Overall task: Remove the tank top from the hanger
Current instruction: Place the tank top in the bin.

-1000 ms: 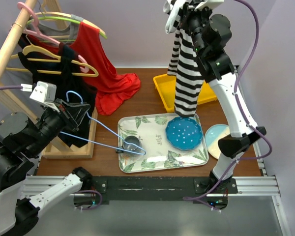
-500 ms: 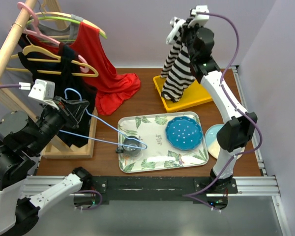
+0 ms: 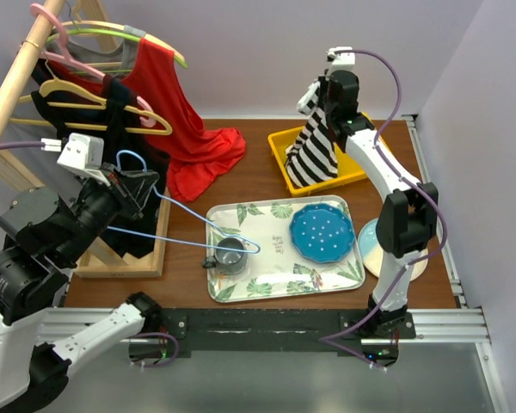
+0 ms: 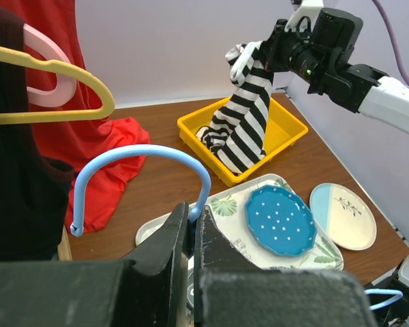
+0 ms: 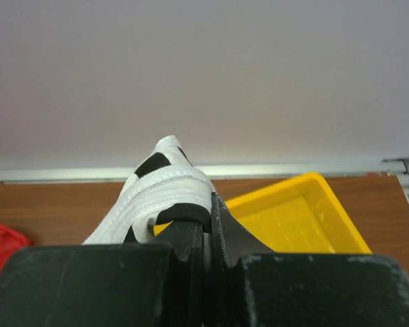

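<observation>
1. The left arm rises from its base at the near left, its bulky elbow lifted high, forearm angled right and away.
2. The left gripper is closed, its fingers pinching the hanger wire.
3. The right arm stands up from the near right base, bends at the elbow, and stretches its forearm far back and left.
4. The right gripper is raised over the far side, clamped tight on a fold of the top.
</observation>
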Action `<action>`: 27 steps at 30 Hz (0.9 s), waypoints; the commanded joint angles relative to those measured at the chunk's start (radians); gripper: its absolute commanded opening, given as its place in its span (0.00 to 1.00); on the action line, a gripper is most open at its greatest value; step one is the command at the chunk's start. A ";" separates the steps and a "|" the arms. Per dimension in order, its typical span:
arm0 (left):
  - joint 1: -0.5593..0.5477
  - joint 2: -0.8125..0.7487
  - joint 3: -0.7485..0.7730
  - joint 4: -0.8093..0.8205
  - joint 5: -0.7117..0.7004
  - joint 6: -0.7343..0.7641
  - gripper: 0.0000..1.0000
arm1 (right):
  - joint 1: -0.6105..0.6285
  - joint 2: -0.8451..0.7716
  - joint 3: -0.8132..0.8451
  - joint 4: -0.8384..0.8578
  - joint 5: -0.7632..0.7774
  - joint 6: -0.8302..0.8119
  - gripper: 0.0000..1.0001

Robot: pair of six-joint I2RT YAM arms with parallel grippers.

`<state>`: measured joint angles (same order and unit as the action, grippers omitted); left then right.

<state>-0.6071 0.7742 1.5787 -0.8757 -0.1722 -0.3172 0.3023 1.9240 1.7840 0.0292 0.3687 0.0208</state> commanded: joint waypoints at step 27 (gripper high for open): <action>0.003 0.043 0.015 0.057 -0.058 0.089 0.00 | -0.137 0.156 0.376 -0.730 -0.083 0.329 0.52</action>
<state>-0.6067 0.8074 1.5803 -0.8764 -0.2211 -0.2462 0.1543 2.1975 2.1414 -0.6266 0.4252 0.3183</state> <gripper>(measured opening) 0.060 0.557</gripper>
